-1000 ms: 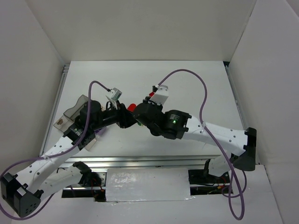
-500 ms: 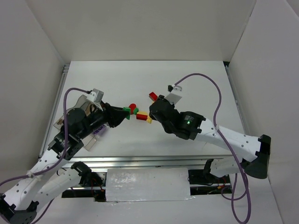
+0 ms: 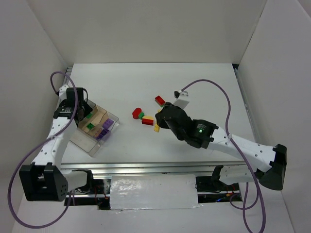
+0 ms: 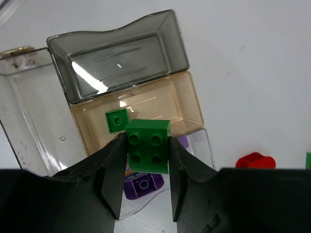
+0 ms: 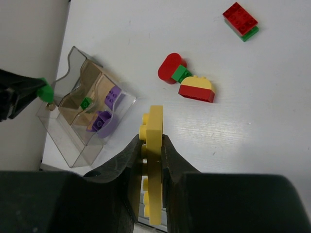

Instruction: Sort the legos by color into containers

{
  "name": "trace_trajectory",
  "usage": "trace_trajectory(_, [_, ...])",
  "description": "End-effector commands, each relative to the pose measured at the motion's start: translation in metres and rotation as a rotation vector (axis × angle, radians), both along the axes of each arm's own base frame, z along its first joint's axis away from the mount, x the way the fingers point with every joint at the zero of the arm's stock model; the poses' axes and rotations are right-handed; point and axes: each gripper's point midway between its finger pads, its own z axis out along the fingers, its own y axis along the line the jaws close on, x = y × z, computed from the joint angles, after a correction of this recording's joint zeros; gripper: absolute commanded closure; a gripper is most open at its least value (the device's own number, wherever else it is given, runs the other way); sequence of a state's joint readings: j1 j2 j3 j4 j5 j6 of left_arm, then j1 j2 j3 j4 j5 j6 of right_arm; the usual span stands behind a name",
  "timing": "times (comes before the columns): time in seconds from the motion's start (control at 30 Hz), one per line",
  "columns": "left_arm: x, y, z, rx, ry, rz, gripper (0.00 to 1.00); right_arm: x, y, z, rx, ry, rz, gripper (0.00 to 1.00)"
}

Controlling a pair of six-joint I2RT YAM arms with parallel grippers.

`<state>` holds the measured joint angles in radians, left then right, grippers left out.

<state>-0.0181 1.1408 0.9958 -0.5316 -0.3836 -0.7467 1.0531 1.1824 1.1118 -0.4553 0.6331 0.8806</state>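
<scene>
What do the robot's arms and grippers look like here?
Both the left arm and right arm have white links with black joints. A purple cable loops along each. The right arm shows a green light. The left gripper and right gripper have black tapered fingers.

This is a robotics lab test cell: a bare white table [image 3: 194, 82] is boxed in on three sides by plain white panel walls [image 3: 146, 29]. Two white robot arms, the left arm [image 3: 48, 145] and the right arm [image 3: 238, 143], are mounted along an aluminium rail [image 3: 146, 168] at the table's near edge. Purple cables [image 3: 227, 111] loop loosely off them, and exposed wiring [image 3: 228, 187] sits beside a taped white sheet [image 3: 153, 191] below the rail.
</scene>
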Motion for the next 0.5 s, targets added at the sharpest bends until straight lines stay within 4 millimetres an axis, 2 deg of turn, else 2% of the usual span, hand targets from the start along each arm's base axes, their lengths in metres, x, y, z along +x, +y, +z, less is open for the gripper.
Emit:
trace_trajectory(0.0, [0.013, 0.013, -0.010, -0.068, 0.017, 0.082, 1.00, 0.004, 0.014, 0.015, 0.021, -0.049, 0.068, 1.00])
trace_trajectory(0.1, [0.020, 0.019, -0.036, -0.088, 0.093, 0.096, 1.00, 0.005, 0.020, 0.012, 0.011, -0.056, 0.107, 1.00])
trace_trajectory(0.2, [0.022, 0.019, -0.050, -0.108, 0.109, 0.106, 0.85, 0.006, 0.025, 0.010, 0.021, -0.061, 0.147, 1.00])
trace_trajectory(0.37, [0.016, 0.019, -0.062, -0.116, 0.114, 0.133, 0.68, 0.010, 0.028, 0.001, 0.003, -0.048, 0.184, 1.00])
trace_trajectory(0.47, [0.018, 0.016, -0.067, -0.129, 0.104, 0.112, 0.51, 0.012, 0.028, -0.003, 0.004, -0.044, 0.190, 1.00])
